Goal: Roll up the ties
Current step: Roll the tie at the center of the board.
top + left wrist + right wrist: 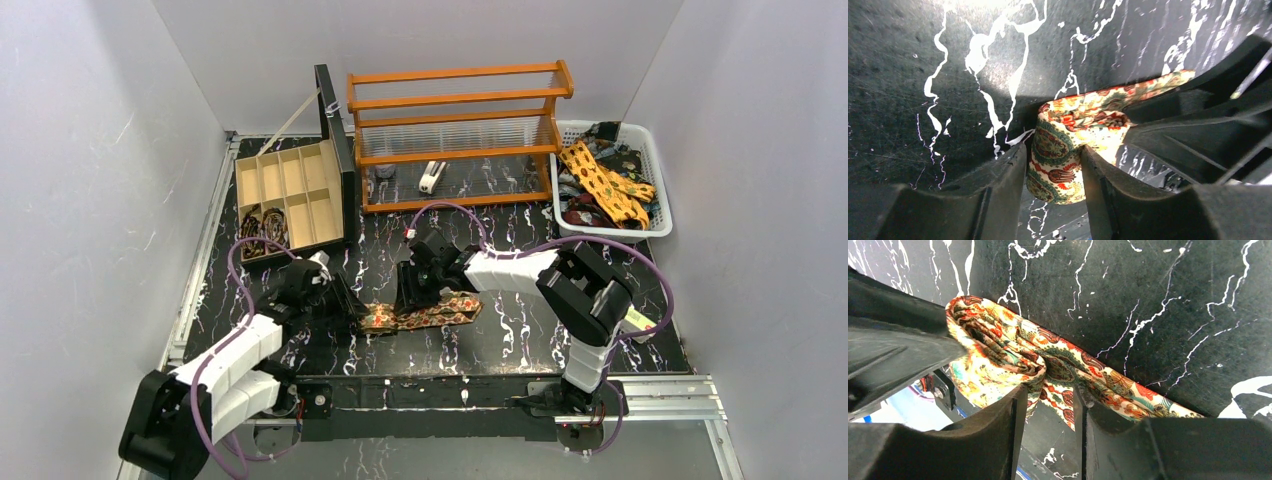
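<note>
Both arms' jaws stand half-closed, each over the paisley tie (1054, 150).

We find the tie (430, 315) lying on the table (520, 340), one end between the fingers of the left gripper (352, 314) and its middle under the right gripper (412, 300). The compartment box (300, 180) stands behind the left gripper and the rack (455, 135) behind the right gripper. Far to the right, the basket (655, 160) holds more ties (605, 185).
</note>
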Controlling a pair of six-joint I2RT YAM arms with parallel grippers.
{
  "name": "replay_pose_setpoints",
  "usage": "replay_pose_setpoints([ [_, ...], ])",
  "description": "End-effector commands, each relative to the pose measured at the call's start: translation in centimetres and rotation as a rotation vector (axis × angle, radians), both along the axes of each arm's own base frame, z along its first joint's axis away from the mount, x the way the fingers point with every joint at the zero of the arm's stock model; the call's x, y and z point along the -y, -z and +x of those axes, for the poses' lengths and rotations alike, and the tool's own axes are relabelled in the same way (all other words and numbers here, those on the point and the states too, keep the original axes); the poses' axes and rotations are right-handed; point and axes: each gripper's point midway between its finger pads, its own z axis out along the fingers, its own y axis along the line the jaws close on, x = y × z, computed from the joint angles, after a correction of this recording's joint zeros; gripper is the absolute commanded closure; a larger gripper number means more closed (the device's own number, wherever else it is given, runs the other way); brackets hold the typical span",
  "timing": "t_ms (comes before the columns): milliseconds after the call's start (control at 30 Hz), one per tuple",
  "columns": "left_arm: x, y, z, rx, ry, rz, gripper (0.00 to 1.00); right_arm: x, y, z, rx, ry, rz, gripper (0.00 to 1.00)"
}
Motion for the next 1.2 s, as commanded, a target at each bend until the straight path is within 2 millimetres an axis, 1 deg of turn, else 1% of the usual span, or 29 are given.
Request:
replay_pose_setpoints([
  [0, 0.1, 0.7, -0.3, -0.007, 0.051, 0.077, 0.59, -0.6, -2.6, 0.8, 0.059, -0.033, 0.037, 0.51],
  [133, 0.2, 1.8, -0.8, -0.021, 0.061, 0.15, 0.61, -1.4, -5.4, 1.1, 0.141, -0.087, 0.101, 0.51],
  [233, 0.0, 1.9, -0.8, -0.013, 0.049, 0.178, 0.6, -2.4, -7.6, 0.9, 0.21, -0.141, 0.159, 0.54],
  [300, -0.2, 1.7, -0.5, -0.002, 0.035, 0.19, 0.6, -3.2, -8.5, 0.3, 0.236, -0.185, 0.183, 0.57],
  [367, -0.5, 1.2, -0.2, 0.016, 0.016, 0.204, 0.56, -4.0, -8.9, -0.6, 0.252, -0.235, 0.197, 0.62],
  [433, -1.0, 0.4, 0.1, 0.039, -0.009, 0.218, 0.5, -4.6, -8.5, -1.7, 0.245, -0.279, 0.194, 0.66],
  [533, -1.1, -1.1, 0.5, 0.073, -0.027, 0.206, 0.41, -5.1, -7.6, -3.3, 0.227, -0.319, 0.18, 0.72],
  [567, -1.4, -1.6, 0.7, 0.088, -0.05, 0.217, 0.4, -5.1, -7.2, -3.5, 0.223, -0.323, 0.173, 0.75],
  [667, -2.3, -2.6, 0.9, 0.111, -0.1, 0.232, 0.39, -4.9, -5.8, -4.0, 0.212, -0.347, 0.15, 0.78],
  [733, -2.9, -2.7, 0.6, 0.108, -0.13, 0.239, 0.38, -4.6, -4.4, -4.0, 0.206, -0.36, 0.112, 0.83],
  [833, -3.5, -2.7, 0.3, 0.1, -0.165, 0.245, 0.38, -3.6, -1.4, -3.8, 0.192, -0.371, 0.023, 0.85],
  [933, -4.1, -2.8, 0.0, 0.097, -0.188, 0.261, 0.38, -2.8, 0.4, -3.6, 0.199, -0.384, -0.036, 0.85],
  [1000, -4.4, -3.0, 0.0, 0.102, -0.201, 0.268, 0.38, -2.7, 0.5, -3.3, 0.224, -0.403, -0.046, 0.84],
  [1033, -4.5, -3.1, 0.1, 0.105, -0.205, 0.271, 0.38, -3.0, 0.0, -3.1, 0.243, -0.414, -0.038, 0.84],
  [1100, -4.6, -3.3, 0.0, 0.107, -0.208, 0.276, 0.38, -3.6, -1.5, -2.8, 0.279, -0.444, -0.01, 0.8],
  [1167, -4.9, -3.5, 0.0, 0.109, -0.215, 0.286, 0.38, -4.3, -3.8, -2.7, 0.317, -0.476, 0.043, 0.75],
])
